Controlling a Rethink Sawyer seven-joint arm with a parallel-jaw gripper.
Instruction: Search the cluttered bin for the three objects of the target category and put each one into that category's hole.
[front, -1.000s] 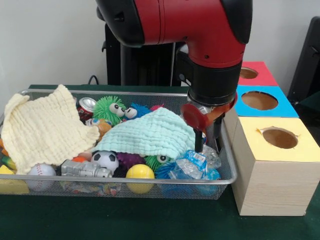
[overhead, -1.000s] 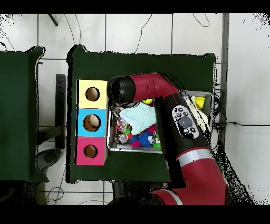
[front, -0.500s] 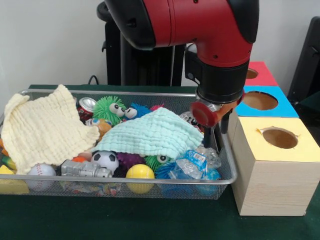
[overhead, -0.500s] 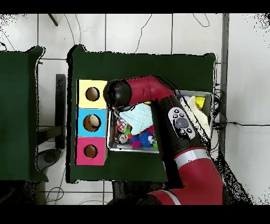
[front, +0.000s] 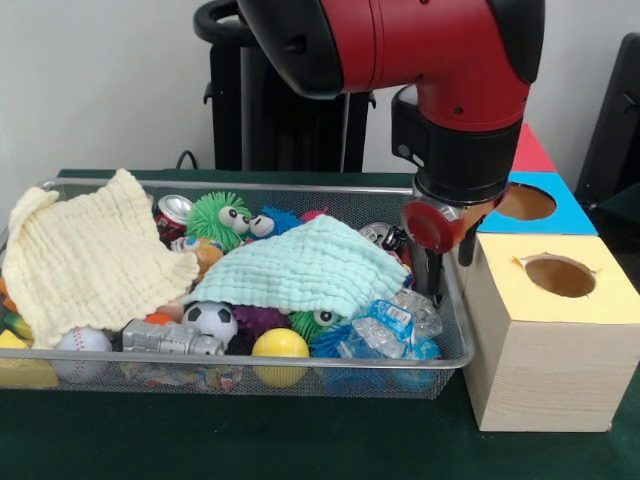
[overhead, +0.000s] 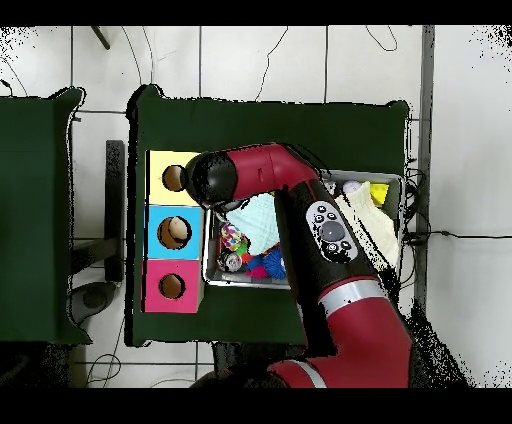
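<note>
The end effector (front: 441, 262) hangs over the bin's (front: 452, 352) end by the yellow box (front: 545, 330). A crumpled bottle (front: 392, 330) lies sideways just below it. It grips nothing.

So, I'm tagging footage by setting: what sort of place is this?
Probably a robotics lab: a wire bin of toys on a green-covered table, wooden sorting boxes with coloured holes, cables across a tiled floor.
</note>
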